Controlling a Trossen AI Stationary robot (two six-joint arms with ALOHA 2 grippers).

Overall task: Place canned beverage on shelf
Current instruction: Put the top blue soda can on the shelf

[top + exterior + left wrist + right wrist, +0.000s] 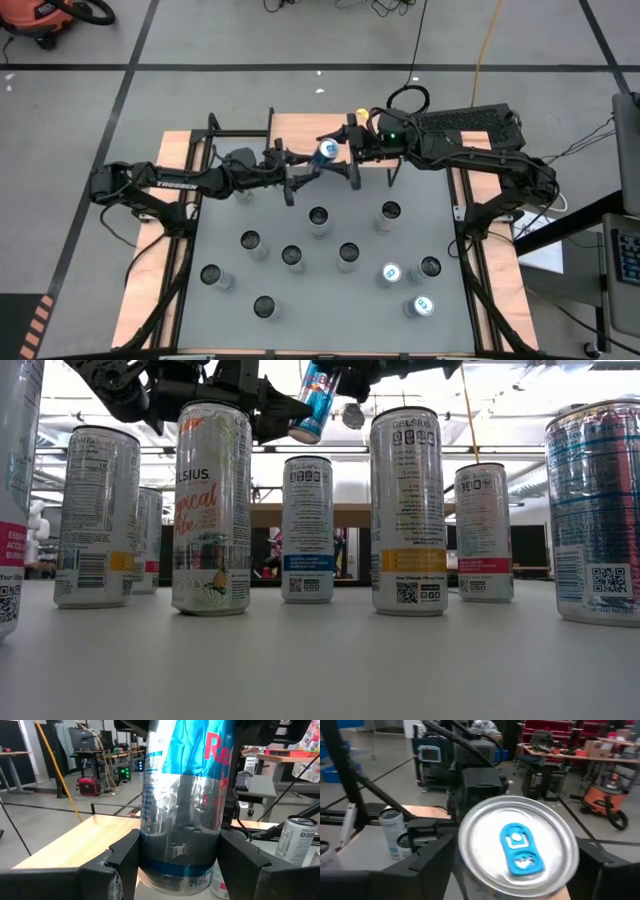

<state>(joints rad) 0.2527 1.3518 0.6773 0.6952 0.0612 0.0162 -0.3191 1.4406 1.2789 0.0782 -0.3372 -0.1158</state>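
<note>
Low view, nearest: standing cans on the table (320,660), one reading "CELSIUS" (406,510). Above them the blue-and-silver can (315,402) hangs tilted. The left wrist view alone shows the left gripper (175,857) clamped on its base and red lettering "Re". The right gripper (515,865) closes around its blue-tabbed top. Beyond, the shelf (300,128).

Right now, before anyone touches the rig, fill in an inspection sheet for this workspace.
Surface: grey table, wooden side edges.
Job's things: blue can held in the air near the wood-topped shelf, not set down.
Clutter: many upright cans on the table.
Grippers: left gripper shut on the blue can; right gripper at its tab end.
Cables: yellow cable across the floor.
Surroundings: red vacuum on the floor.
</note>
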